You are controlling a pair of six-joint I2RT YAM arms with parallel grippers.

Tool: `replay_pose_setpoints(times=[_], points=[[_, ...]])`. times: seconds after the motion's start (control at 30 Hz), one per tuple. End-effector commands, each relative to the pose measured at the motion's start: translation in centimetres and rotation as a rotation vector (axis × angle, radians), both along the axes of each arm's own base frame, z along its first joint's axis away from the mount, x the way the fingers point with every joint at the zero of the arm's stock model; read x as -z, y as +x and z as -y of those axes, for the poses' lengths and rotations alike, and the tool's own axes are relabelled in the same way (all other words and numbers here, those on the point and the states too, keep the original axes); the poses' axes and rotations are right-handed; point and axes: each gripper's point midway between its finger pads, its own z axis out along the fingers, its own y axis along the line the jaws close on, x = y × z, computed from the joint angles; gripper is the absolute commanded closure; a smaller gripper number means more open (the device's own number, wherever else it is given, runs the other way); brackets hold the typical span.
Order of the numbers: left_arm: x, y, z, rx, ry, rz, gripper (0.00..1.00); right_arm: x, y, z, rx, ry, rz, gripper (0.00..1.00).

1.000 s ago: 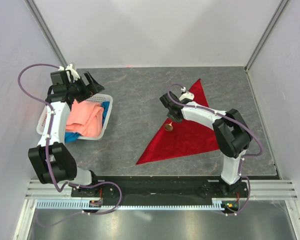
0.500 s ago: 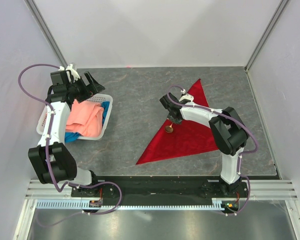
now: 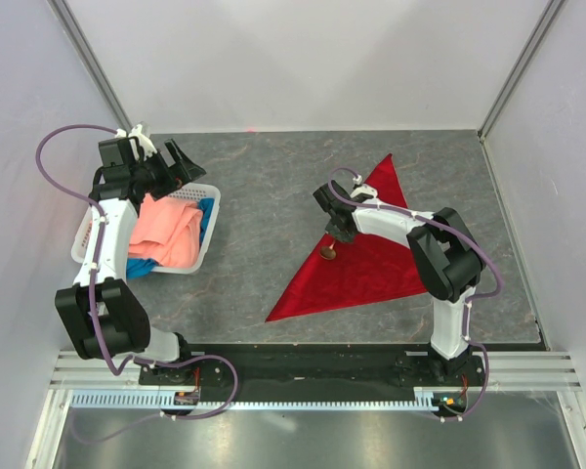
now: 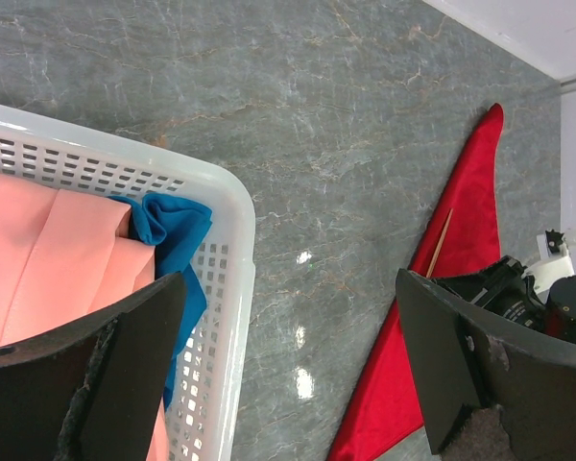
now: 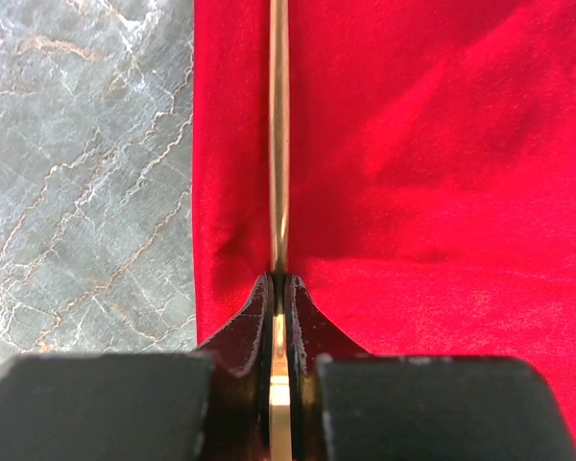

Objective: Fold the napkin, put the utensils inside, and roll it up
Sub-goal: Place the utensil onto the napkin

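The napkin point(image 3: 371, 264) is lying folded into a red triangle on the grey desk point(image 3: 264, 205), right of centre in the overhead view, with one point reaching toward the upper right and another stretching toward the lower middle of the frame. The right arm is bending in over its long left edge, and the right arm's fingers point(image 5: 252, 322) are clenching tightly on the thin handle of the spoon point(image 5: 279, 144). In the right wrist view the handle is running straight up the middle of the frame, over the red cloth and just inside its left edge, with bare desk filling the left side. From above, the spoon's small oval bowl is showing just below the fingers, right at that edge of the napkin. I cannot tell whether the spoon is resting on the cloth or hanging just over it. The left arm is reaching to the upper left of the overhead frame, well apart from the napkin. The left arm's fingers point(image 4: 125, 351) are standing wide apart and grasping nothing, hovering over the far corner of a white basket point(image 4: 238, 240). A pink cloth point(image 4: 38, 250) is filling most of the basket, and a blue cloth point(image 4: 178, 230) is bunching beside it against the basket's wall. At the right edge of the left wrist view, the napkin's red point and the spoon's handle are showing as a thin line.
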Motion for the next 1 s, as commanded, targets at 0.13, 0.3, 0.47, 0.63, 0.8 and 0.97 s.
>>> replay_pose_setpoints(times=[0.13, 0.3, 0.47, 0.63, 0.8, 0.97], points=[[-1.5, 0.1, 0.3, 0.006, -0.022, 0.048, 0.03, -0.2, 0.1, -0.2, -0.018, 0.014, -0.003, 0.85], [-1.6, 0.1, 0.3, 0.007, -0.024, 0.050, 0.03, -0.5, 0.0, -0.2, -0.036, 0.011, -0.006, 0.80], [-1.6, 0.1, 0.3, 0.007, -0.024, 0.051, 0.03, -0.8, 0.0, -0.4, -0.066, 0.007, -0.008, 0.61], [-1.6, 0.1, 0.2, 0.004, -0.023, 0.051, 0.03, -1.9, -0.4, -0.4, -0.091, 0.015, 0.000, 0.59], [-1.5, 0.1, 0.3, 0.008, -0.025, 0.048, 0.03, -6.8, 0.6, -0.8, -0.208, 0.017, 0.112, 0.51], [-1.1, 0.2, 0.4, 0.011, -0.037, 0.036, 0.03, -10.1, 2.6, 2.5, -0.294, -0.121, 0.155, 0.47]])
